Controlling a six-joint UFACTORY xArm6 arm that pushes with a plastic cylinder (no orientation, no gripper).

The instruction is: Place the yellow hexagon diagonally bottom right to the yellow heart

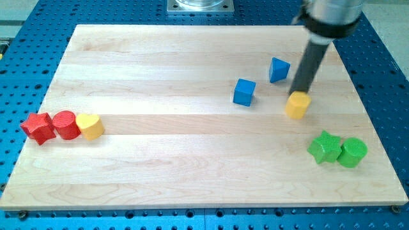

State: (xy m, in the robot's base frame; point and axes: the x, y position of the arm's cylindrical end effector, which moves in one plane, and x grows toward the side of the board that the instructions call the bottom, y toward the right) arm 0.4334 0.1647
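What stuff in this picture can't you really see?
- My tip: its very end meets the yellow hexagon's top edge; touching or just behind, I cannot tell.
- The arm above the rod: blurred and cut off by the view's top.
- The metal plate at the view's top: cut off by the edge.

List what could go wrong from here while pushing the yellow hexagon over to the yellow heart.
1. The yellow hexagon is far from the yellow heart; over that long push it may slip off my tip.
2. The blue cube lies near the leftward path and could be clipped.
3. An overshoot could knock the heart into the red cylinder.
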